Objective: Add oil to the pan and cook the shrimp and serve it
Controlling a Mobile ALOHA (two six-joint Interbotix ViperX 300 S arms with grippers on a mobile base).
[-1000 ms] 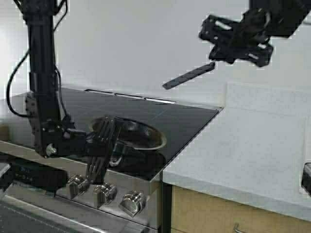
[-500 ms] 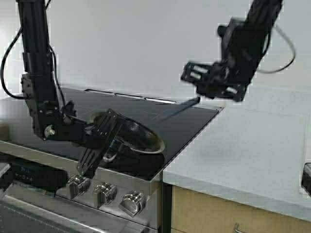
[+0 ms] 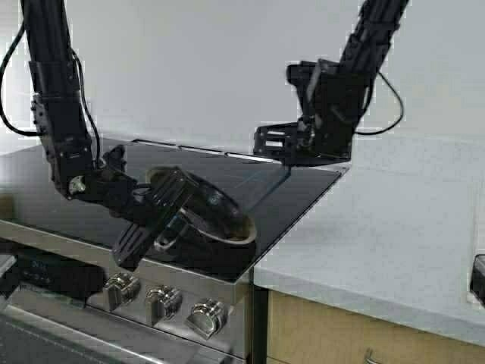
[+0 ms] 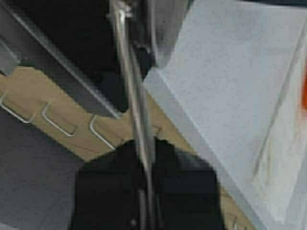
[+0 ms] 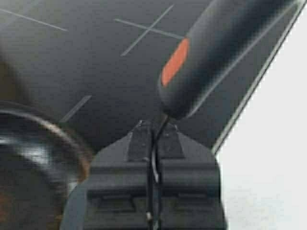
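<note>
- High view: the left claw (image 3: 163, 216) pinches the handle of the pan (image 3: 204, 212), which is tilted at the near edge of the black cooktop (image 3: 288, 189); the right claw (image 3: 284, 148) hangs farther off above the cooktop's right side, clamped on a spatula (image 3: 261, 186); bring the blade in low, I judge.
- Left wrist view: the silver handle (image 4: 136, 110) runs into the closed claw; keep that grip firm while tipping.
- Right wrist view: the spatula's thin neck sits between pressed fingers, its grip (image 5: 211, 52), black with an orange spot, beyond them; the pan rim (image 5: 43, 143) lies to one side; no shrimp visible.
</note>
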